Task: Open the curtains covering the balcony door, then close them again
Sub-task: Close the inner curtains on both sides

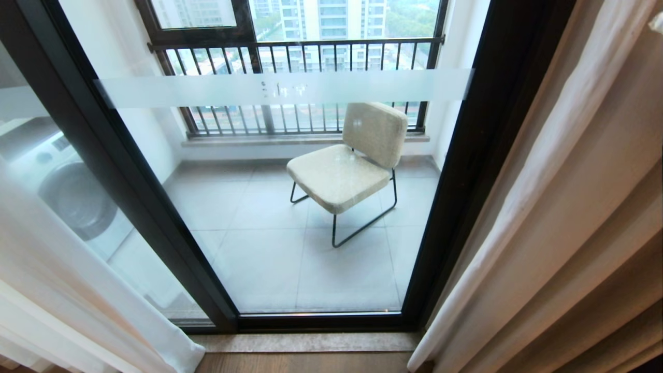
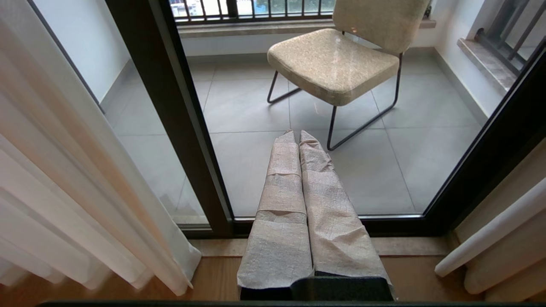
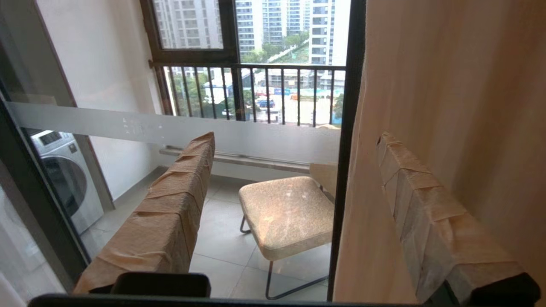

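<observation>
While the balcony door [image 1: 311,207] stands uncovered in the middle of the head view, the curtains [image 1: 570,217] hang gathered to either side of it — the thick beige-grey layer bunched against the door's right-hand frame, the white sheer [image 1: 67,290] drawn off past its left-hand frame. Judged from that, the opening half looks done and the closing half is what remains.

The right gripper [image 3: 294,179] is raised facing the door, its wrapped fingers [image 3: 170,213] set wide apart with nothing between them; one finger lies in front of the glass, the other in front of the beige drape just beside the door's right frame. The left gripper [image 2: 298,140] points low toward the bottom of the door, its fingers pressed together and empty.

The drape is likely soft and fairly heavy — it will sag and fold rather than push, so it should be pinched, not shoved. The best hold is probably the leading edge nearest the door frame, at mid height, taking a full fold of cloth so the weave does not slip out. The sheer would be lighter and slicker, and a thin pinch might pull free. Beyond the glass stand a chair [image 1: 347,171] and a washing machine [image 1: 72,191].
</observation>
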